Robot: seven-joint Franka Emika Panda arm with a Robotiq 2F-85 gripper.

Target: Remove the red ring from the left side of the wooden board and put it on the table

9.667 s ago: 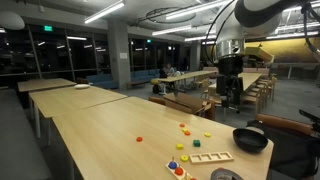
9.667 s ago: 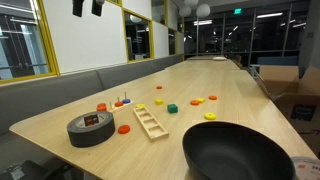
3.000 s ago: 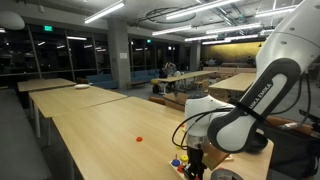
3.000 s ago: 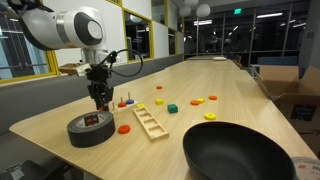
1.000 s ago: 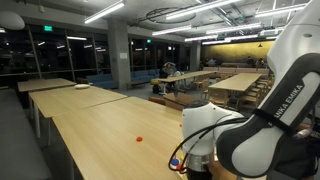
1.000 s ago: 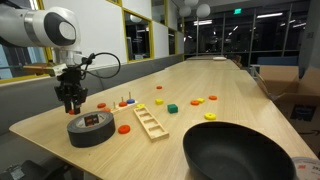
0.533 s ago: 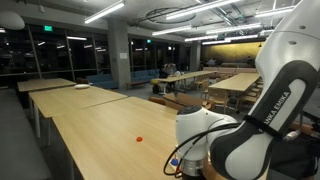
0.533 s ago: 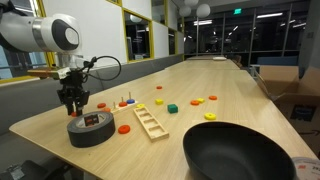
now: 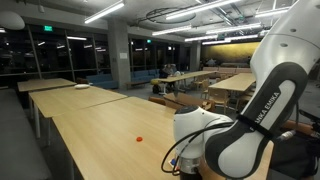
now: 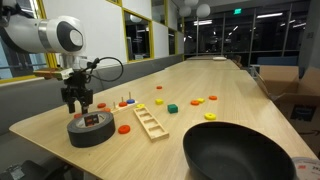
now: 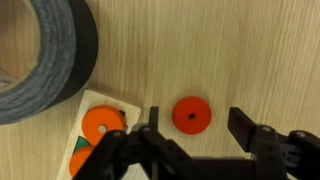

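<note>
Here, the long light-wood table (image 10: 215, 85) fills both exterior views, and the white arm (image 9: 245, 115) bends low over its near end. A wide black bowl (image 10: 240, 150) sits at the table edge, well apart from the gripper (image 10: 75, 105), which hangs just beside a thick roll of dark grey tape (image 10: 90, 130).

In the wrist view the tape roll curves across the upper left corner, and below it a corner of a pale board (image 11: 100, 100) shows, carrying an orange ring (image 11: 100, 125).

The red ring (image 11: 191, 115) is a flat, round, bright red disc with a small dark hole at its centre. It lies flat on the bare table top, just beside the board, between the two black jaws. The jaws are spread wide to either side of it, touching nothing and holding nothing.
</note>
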